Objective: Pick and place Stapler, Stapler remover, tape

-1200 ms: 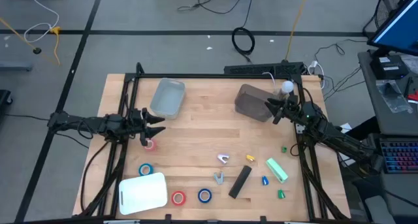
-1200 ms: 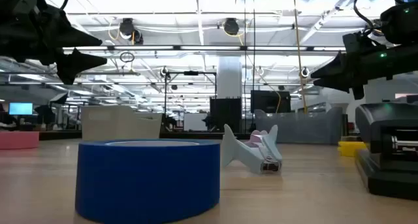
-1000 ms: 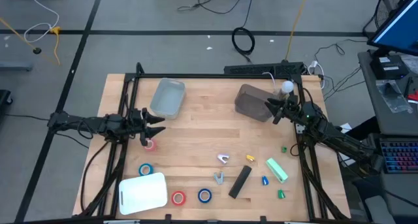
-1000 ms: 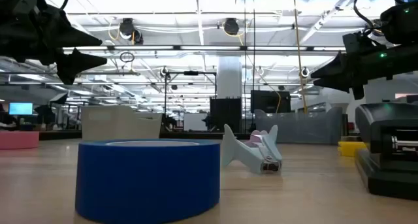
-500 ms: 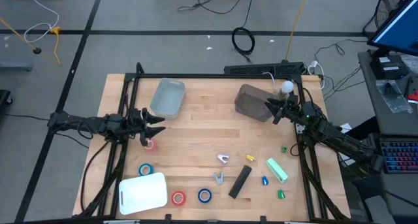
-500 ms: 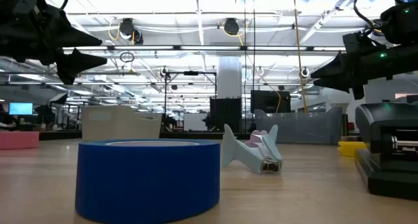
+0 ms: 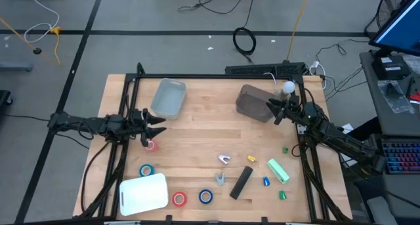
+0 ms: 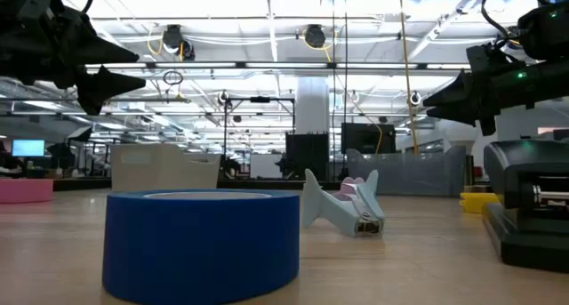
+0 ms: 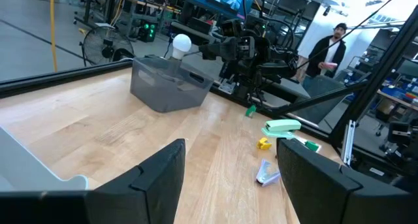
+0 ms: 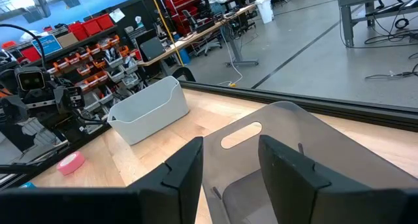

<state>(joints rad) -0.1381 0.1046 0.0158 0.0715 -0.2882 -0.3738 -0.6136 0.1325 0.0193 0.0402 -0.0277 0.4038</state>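
Clearly the pink tape roll — left of centre in the high view — looks light and stiff; grip across its rim. Left gripper gapes empty just above; right gripper stands part-open, empty.

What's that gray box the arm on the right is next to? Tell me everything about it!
The gray bin is a dark, see-through plastic tub with rounded corners and a slot handle cut into its end wall. It sits upright on the wooden table, at the back right. It looks empty. The right gripper hovers open at its edge, not holding anything. A white bulb shows just behind it.
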